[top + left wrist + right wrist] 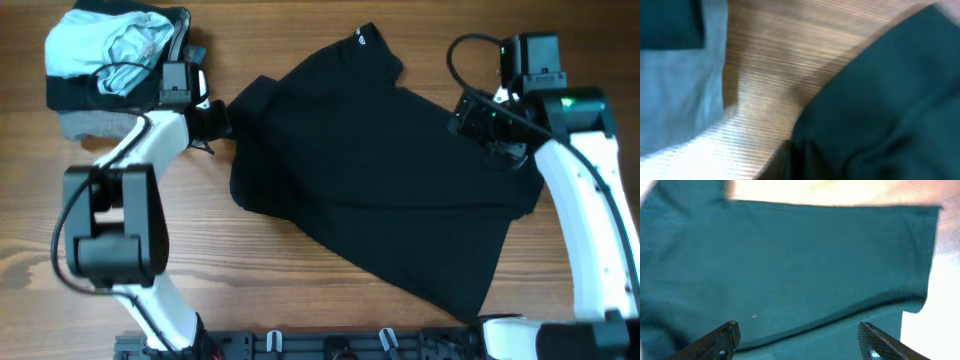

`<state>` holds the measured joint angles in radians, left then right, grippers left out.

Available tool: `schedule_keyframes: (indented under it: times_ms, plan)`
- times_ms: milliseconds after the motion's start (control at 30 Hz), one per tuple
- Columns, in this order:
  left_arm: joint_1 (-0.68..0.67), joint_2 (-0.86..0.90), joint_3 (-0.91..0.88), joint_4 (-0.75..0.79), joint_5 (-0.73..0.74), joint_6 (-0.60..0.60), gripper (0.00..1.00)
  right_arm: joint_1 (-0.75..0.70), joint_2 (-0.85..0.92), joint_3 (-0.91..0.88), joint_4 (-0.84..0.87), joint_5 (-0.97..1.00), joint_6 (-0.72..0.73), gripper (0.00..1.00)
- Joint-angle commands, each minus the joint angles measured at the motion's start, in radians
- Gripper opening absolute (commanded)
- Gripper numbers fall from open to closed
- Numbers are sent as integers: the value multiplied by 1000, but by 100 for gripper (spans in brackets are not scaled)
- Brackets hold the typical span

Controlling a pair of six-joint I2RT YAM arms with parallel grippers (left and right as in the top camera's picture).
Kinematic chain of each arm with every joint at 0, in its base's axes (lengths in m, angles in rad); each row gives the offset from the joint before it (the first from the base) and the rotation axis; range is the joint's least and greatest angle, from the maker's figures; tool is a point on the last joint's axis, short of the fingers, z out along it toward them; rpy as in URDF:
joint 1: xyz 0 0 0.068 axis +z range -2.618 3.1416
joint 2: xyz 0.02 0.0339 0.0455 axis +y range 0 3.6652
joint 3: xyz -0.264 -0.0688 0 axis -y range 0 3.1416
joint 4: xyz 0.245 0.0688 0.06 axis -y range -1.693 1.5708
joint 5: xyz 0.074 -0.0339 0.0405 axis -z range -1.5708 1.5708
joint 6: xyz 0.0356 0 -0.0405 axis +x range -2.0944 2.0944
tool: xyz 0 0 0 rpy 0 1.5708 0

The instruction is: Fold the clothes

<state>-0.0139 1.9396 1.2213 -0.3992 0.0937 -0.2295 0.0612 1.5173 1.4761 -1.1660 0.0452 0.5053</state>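
The black shirt [370, 170] lies spread across the middle of the wooden table, a small white logo [360, 40] at its far edge. My left gripper [218, 120] is at the shirt's left sleeve. In the blurred left wrist view its dark fingers [795, 160] stand close together with black fabric [890, 100] bunched at them. My right gripper [503, 155] hangs over the right part of the shirt's body. Its two fingertips stand wide apart above flat cloth [800, 255], and the right gripper [800, 342] holds nothing.
A pile with a pale blue garment [110, 45] on top and a grey garment [90, 125] under it sits at the far left corner, just behind the left gripper. Bare wood [300, 290] shows in front of the shirt.
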Motion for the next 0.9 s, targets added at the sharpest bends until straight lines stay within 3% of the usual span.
schedule_keyframes:
  times_ms: [0, 67, 233, 400, 500, 567, 633, 700, 733, 867]
  plan:
    - [-40, -141, -3, -26, -3, 13, 41, -111, 114, -18, 25, 42, 42, 76]
    - [-58, -164, -3, -36, 3, 14, 51, -176, 169, -18, 50, 42, 34, 75]
    - [-134, -180, -4, -79, 127, 102, 59, -382, 338, -18, 122, -2, -20, 71]
    - [-224, -180, -4, -158, 130, 148, 67, -538, 489, -18, 239, -174, -171, 71]
    - [-256, -180, -4, -172, 130, 148, 70, -560, 552, -18, 296, -233, -228, 78]
    - [-261, -180, -4, -178, 130, 148, 71, -557, 575, -18, 320, -230, -244, 90]
    - [-261, -180, -4, -182, 130, 147, 73, -555, 597, -18, 336, -226, -244, 90]
    - [-261, -180, -4, -182, 130, 147, 74, -552, 615, -18, 346, -226, -244, 80]
    - [-261, -180, -4, -182, 130, 147, 75, -549, 621, -18, 351, -231, -245, 69]
    - [-261, -180, -4, -182, 130, 147, 78, -525, 647, -19, 391, -245, -262, 4]
